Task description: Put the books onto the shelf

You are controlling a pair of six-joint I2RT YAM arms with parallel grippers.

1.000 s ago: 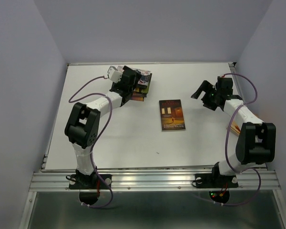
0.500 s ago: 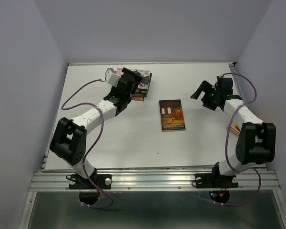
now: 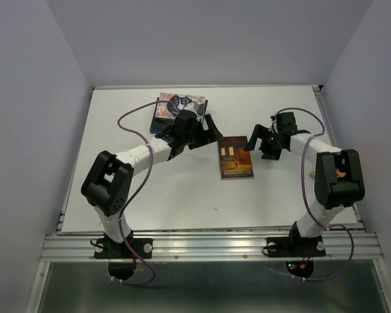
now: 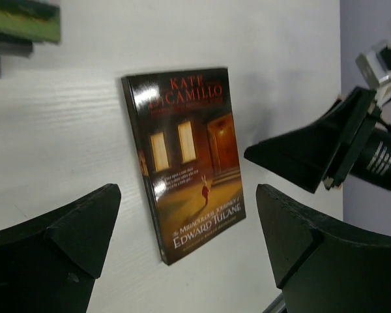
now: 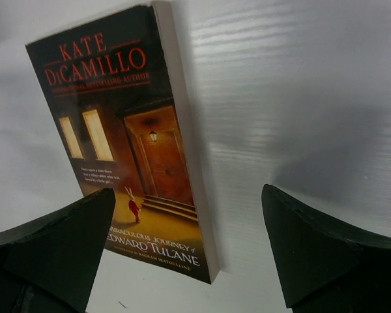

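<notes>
Brown paperback (image 3: pixel 236 156) lies flat, cover up, mid-tabletop (image 3: pixel 182 195). Left fingers (image 4: pixel 52 248) spread wide, holding nothing, near its far-left corner. Right fingers (image 5: pixel 326 254) equally spread, near its far-right corner. Other books (image 3: pixel 179 106) stacked toward the back.

Glossy paper cover on the book (image 5: pixel 117 143), matt white table (image 5: pixel 280 78) with a fine wood-like grain

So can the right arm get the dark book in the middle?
Probably yes. The right gripper is open right beside the book, which lies flat on the table with nothing between them. The left gripper is close too, so they might bump.
</notes>
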